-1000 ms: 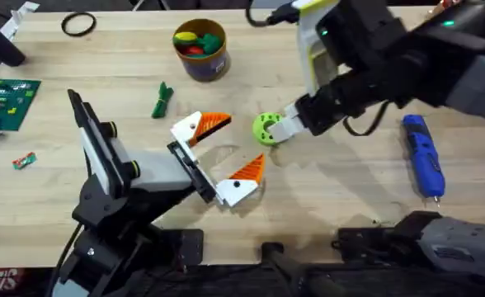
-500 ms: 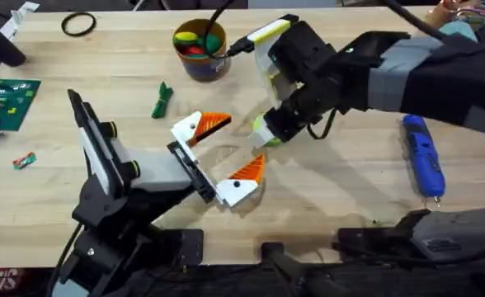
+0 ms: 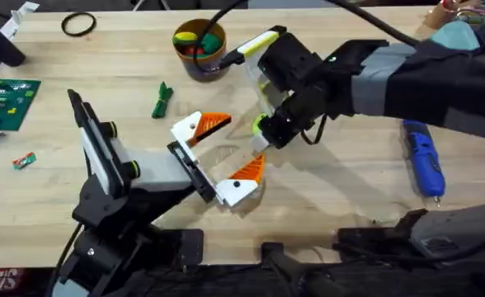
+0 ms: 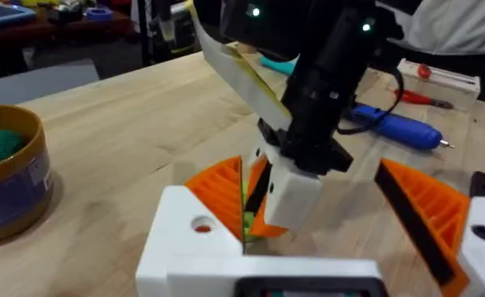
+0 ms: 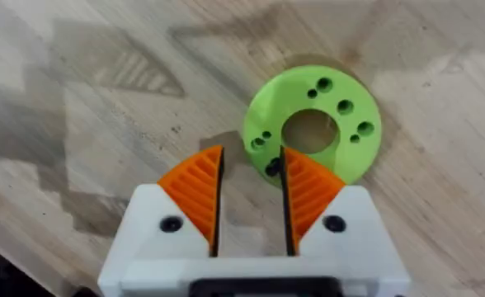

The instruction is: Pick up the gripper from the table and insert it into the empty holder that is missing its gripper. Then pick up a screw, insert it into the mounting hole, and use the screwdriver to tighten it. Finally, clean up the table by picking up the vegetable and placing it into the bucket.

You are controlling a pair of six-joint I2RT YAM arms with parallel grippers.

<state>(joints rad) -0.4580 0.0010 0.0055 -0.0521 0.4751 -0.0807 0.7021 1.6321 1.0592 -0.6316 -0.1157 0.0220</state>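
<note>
My right gripper [image 3: 263, 139] points down at the lime green disc [image 5: 313, 124] lying flat on the table [image 3: 333, 206]. Its orange pads [image 5: 197, 186] stand a narrow gap apart over the disc's rim, around a small dark spot; I cannot tell whether that is a screw or a hole. My left gripper [image 3: 223, 153] is open just beside it, holding nothing. The blue screwdriver [image 3: 422, 153] lies at the right. The dark green vegetable [image 3: 162, 99] lies left of the bucket [image 3: 200, 49]. The once loose gripper finger is already in its holder on my left gripper.
The bucket holds red, yellow and green toy pieces. A green circuit board [image 3: 7, 99], a black ring [image 3: 77, 25] and a small wrapped piece [image 3: 24, 161] lie at the left. A red-handled tool [image 4: 428, 76] lies beyond the screwdriver [image 4: 395, 128].
The right arm has swung left and turned, bringing its gripper down over the green disc's near rim. The left arm, the disc and the other things have stayed put.
</note>
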